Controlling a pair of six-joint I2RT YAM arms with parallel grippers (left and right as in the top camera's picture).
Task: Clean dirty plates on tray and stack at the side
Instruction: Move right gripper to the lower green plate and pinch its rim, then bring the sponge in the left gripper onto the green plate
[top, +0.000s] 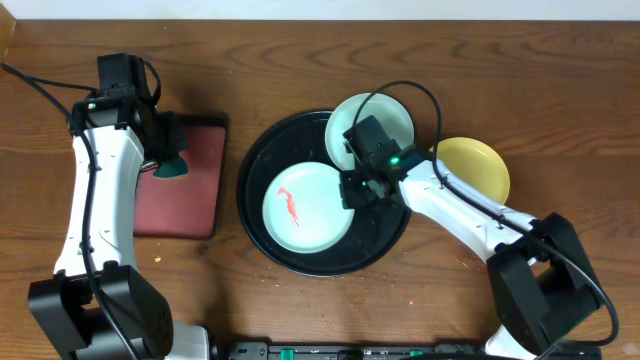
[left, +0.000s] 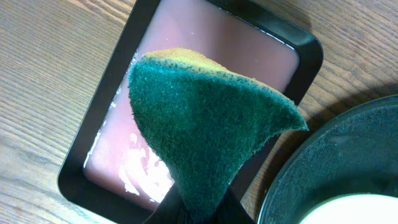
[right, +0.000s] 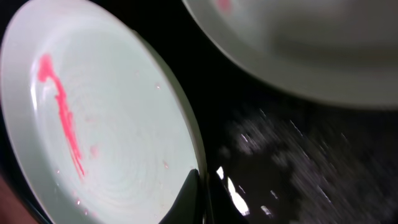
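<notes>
The black round tray holds a mint-blue plate with a red smear. A second mint-blue plate lies on the tray's far right rim. The pale yellow plate rests on the table to the right. My right gripper is shut on the smeared plate's right rim; the right wrist view shows the fingers pinching that plate. My left gripper is shut on a green and yellow sponge above the dark-red rectangular tray.
The dark-red tray lies left of the black tray, with white glare on its floor. The black tray's edge shows in the left wrist view. Bare wooden table lies in front and to the far right.
</notes>
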